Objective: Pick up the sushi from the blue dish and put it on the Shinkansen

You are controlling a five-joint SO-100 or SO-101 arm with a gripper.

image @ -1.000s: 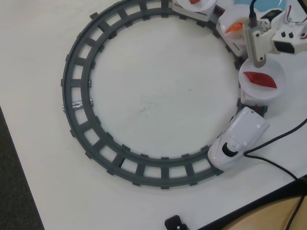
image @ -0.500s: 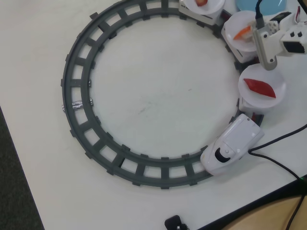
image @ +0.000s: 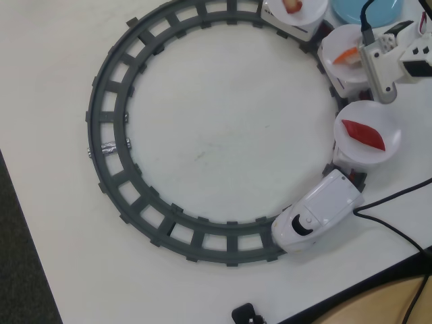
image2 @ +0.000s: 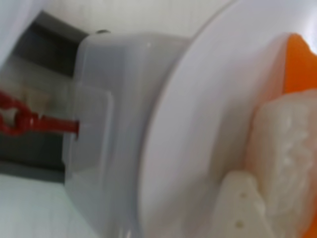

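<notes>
Jaws look closed on the sushi — in the wrist view a white fingertip presses against the rice block, though the blur up close makes contact likely, not certain. In the overhead view the gripper sits at the right rim of the middle white plate, with the sushi low over or touching that plate, orange strip toward the desk's far edge. That plate rides a car of the Shinkansen, whose nose points toward the near-left corner of the desk. The blue dish is at the far-right corner, partly cut off by the frame and bare where it shows. The next car's plate holds a dark-red piece; another plate at the far edge holds a pinkish piece. The grey track rings the desk's middle.

Risks: sushi sits near the plate's middle, but opening there could tip it off the edge. A sideways retreat could shove the car — derailing it or jolting the neighbouring plates.
</notes>
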